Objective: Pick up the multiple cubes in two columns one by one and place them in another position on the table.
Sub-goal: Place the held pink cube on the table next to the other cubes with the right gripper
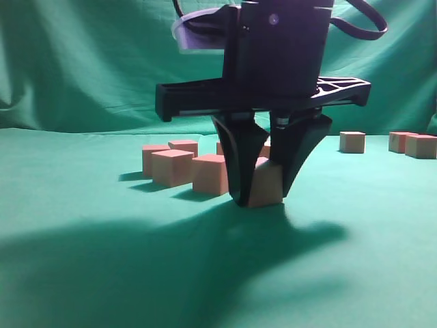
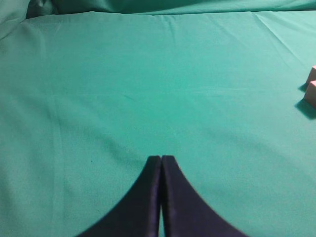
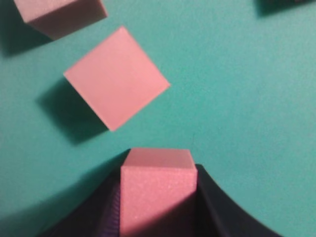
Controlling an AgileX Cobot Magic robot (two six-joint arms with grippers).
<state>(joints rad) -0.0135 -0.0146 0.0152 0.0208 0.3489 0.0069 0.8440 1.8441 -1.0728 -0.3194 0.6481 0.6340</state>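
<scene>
Exterior view: the right gripper, black with two tapered fingers, stands low over the smooth green cloth table, jaws closed on a small salmon-tan matte cube. The held cube is tilted; whether its lower edge touches the cloth cannot be told. Just left of it sits a cluster of matching cubes, close-set, in two rough rows. Three more matching blocks rest well apart at the far right. An upright creased green backdrop closes the scene behind.

Left wrist view: the left gripper hangs above bare cloth, its dark fingers pressed together, holding nothing. Two cube corners show at the right edge.

Right wrist view: the held cube sits squarely between both black fingers. Beyond it, one loose cube lies turned diagonally, apart from the grasped one; another block is cut off at the upper left.
</scene>
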